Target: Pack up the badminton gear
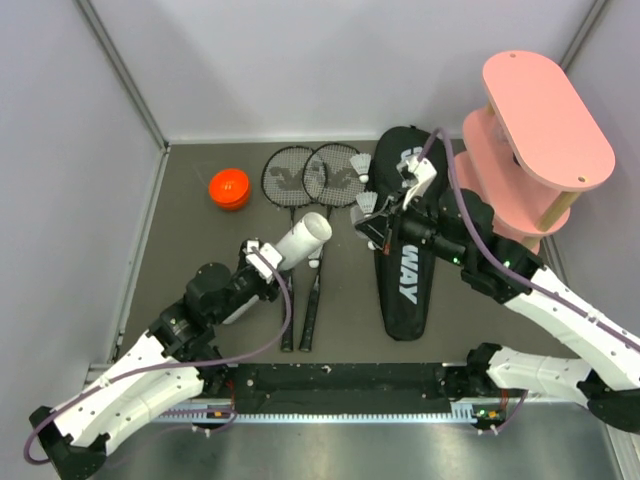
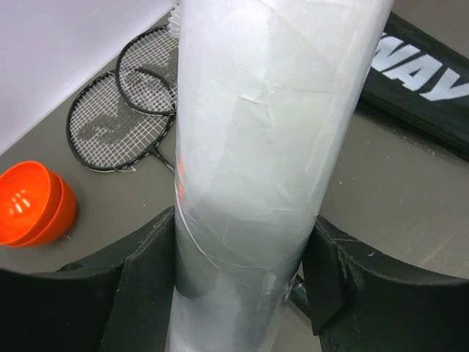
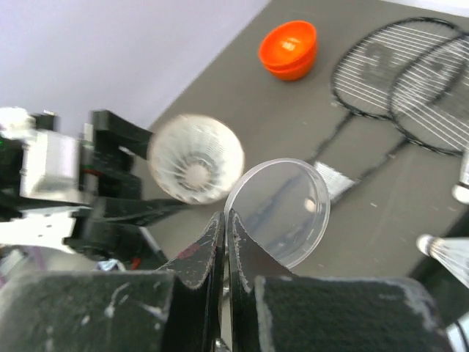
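My left gripper (image 1: 272, 255) is shut on the long white tube (image 1: 300, 240), held tilted above the racket handles; the tube fills the left wrist view (image 2: 256, 147). Its open end (image 3: 196, 158) faces the right wrist camera and a shuttlecock shows inside. My right gripper (image 3: 226, 214) is shut on the rim of a clear round lid (image 3: 282, 213), just right of the tube's mouth. Two black rackets (image 1: 312, 178) lie side by side. Two shuttlecocks (image 3: 448, 253) lie near the black bag (image 1: 405, 270). The stacked orange bowls sit apart on the table.
The pink tiered shelf (image 1: 540, 140) stands at the back right, close behind my right arm. Grey walls close the table at the left and the back. The stacked orange bowls also show in the left wrist view (image 2: 33, 205).
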`<state>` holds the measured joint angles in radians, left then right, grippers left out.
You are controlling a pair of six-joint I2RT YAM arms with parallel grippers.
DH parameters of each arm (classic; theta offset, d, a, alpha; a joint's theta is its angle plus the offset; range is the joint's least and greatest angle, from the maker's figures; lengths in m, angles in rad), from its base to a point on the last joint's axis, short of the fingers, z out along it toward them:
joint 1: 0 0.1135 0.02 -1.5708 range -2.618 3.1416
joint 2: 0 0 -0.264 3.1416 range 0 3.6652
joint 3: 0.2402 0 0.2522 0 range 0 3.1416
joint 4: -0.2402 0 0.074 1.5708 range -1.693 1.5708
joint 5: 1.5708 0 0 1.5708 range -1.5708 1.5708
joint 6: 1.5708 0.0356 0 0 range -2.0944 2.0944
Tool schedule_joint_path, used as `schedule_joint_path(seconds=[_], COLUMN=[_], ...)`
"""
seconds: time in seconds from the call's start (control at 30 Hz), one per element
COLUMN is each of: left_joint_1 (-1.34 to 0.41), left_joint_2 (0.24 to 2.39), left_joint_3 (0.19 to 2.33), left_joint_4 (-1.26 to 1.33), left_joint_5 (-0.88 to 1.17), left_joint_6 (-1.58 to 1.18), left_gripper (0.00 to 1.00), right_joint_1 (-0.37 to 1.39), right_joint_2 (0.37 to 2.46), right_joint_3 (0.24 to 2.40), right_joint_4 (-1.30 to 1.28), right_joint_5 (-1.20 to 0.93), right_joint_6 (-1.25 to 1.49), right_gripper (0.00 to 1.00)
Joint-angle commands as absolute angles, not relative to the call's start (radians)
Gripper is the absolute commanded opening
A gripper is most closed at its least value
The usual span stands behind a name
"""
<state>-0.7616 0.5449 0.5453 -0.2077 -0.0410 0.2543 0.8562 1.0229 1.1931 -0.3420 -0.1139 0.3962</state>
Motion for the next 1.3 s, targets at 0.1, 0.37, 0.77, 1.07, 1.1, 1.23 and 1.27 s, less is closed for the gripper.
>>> schedule_joint_path(seconds=[0.1, 0.37, 0.77, 1.07, 1.1, 1.23, 1.27], left_joint_1=[-0.759, -0.759, -0.759, -0.761, -0.761, -0.759, -0.761], left_joint_2=[0.534, 0.574, 0.416, 0.342, 0.324, 0.301, 0.299], left_joint_3=[0.617, 0.614, 0.635, 0.548, 0.525, 0.502, 0.497], left_joint_4=[-0.106, 0.038, -0.067, -0.034, -0.032, -0.044, -0.048], left_joint_5=[-0.234, -0.236, -0.224, -0.264, -0.259, -0.253, -0.261], left_joint_6=[0.043, 0.084, 0.179, 0.255, 0.255, 0.302, 0.311], left_gripper=[0.00, 0.00, 0.00, 0.00, 0.00, 0.00, 0.00], right_joint_1=[0.854, 1.029, 1.146, 1.149, 1.137, 1.049, 1.011], right_joint_2=[0.953, 1.133, 1.406, 1.373, 1.358, 1.335, 1.336], right_joint_3=[0.985, 0.802, 0.744, 0.765, 0.779, 0.847, 0.859], right_joint_4=[-0.454, -0.344, -0.155, -0.143, -0.155, -0.184, -0.183], right_joint_5=[0.032, -0.018, 0.156, 0.114, 0.106, 0.008, 0.003], right_joint_6=[0.380, 0.399, 0.514, 0.520, 0.515, 0.477, 0.460], right_gripper=[0.00, 0.00, 0.00, 0.29, 0.40, 0.68, 0.71])
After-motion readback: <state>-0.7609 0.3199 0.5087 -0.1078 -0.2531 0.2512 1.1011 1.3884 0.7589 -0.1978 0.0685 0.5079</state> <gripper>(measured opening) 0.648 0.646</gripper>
